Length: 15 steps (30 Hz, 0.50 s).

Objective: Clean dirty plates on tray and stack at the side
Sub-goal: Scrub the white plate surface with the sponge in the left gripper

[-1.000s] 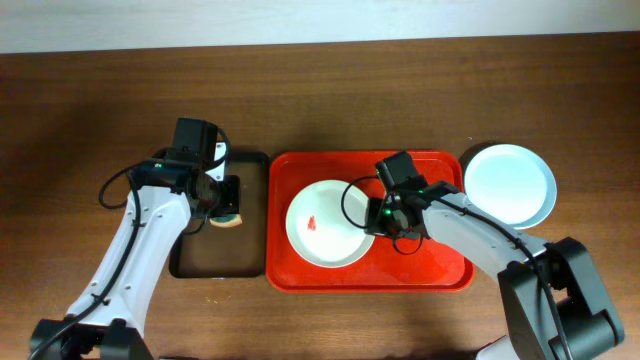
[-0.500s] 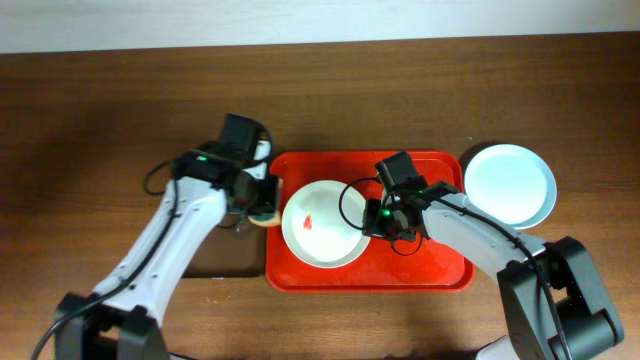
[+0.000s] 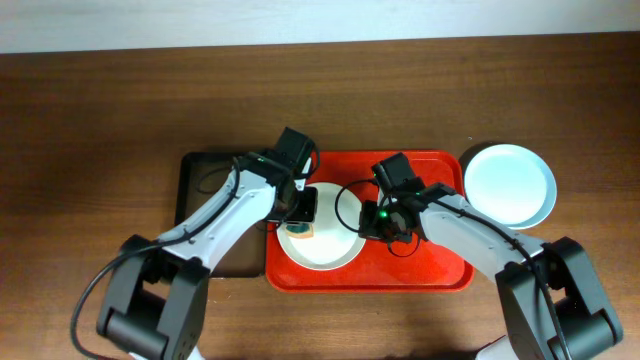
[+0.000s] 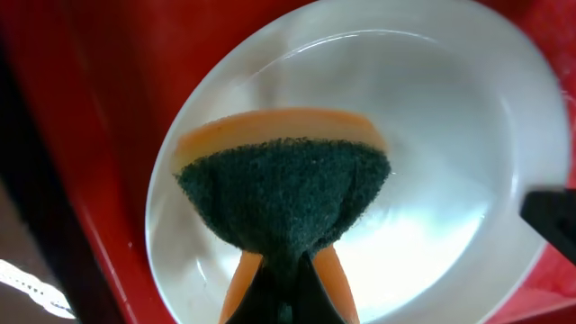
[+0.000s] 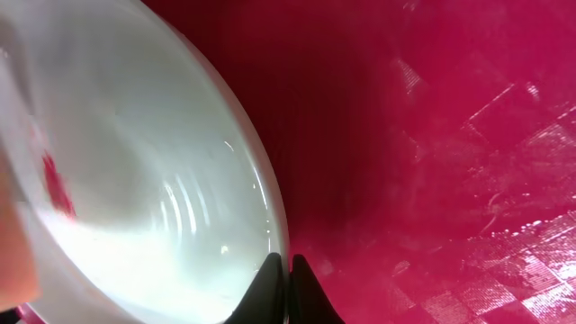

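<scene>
The left pincer (image 4: 283, 279) clamps an orange and green sponge (image 4: 283, 193) over the white plate (image 3: 335, 240), which lies in the red tray (image 3: 440, 268). The right pincer (image 5: 286, 268) is closed on this plate's rim. The other plates (image 3: 510, 180) are stacked on the table (image 3: 100, 100), just beside the tray.

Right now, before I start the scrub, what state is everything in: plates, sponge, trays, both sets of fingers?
white plate: on the red tray, red smear unwiped.
sponge: squeezed, over the white plate.
left gripper: fingers shut on the sponge.
right gripper: fingers shut on the white plate's rim.
red tray: holds just the white plate.
stacked plates: on the table right of the red tray, top one unsmeared.
brown tray: left of the red tray.
</scene>
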Motion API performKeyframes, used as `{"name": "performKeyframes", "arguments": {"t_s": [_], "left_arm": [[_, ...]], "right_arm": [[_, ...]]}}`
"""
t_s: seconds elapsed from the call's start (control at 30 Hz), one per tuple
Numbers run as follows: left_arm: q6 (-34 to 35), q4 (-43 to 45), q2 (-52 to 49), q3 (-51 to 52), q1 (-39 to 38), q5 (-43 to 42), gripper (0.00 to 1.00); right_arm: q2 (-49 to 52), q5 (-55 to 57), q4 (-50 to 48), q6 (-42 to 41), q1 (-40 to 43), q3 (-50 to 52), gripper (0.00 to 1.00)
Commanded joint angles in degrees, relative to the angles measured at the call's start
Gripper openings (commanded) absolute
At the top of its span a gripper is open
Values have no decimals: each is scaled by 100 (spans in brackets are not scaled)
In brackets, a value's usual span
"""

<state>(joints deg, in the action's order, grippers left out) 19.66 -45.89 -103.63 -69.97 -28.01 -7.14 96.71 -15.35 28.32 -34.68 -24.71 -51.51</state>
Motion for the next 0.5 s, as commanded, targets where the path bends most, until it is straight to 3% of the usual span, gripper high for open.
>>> {"name": "performKeyframes", "arguments": {"t_s": [0.0,0.27,0.47], "left_arm": [[332,72,-297,-90,-11,245,0],[361,151,-1032,-87,-74,-11,0],[-310,149,-1167,-96,-24,-1572,0]], "right_arm": [[44,120,-28,-26,-52,52,4],[44,120,-28,-26,-52,52,4],[44,118,-28,-26,-52,52,4]]}}
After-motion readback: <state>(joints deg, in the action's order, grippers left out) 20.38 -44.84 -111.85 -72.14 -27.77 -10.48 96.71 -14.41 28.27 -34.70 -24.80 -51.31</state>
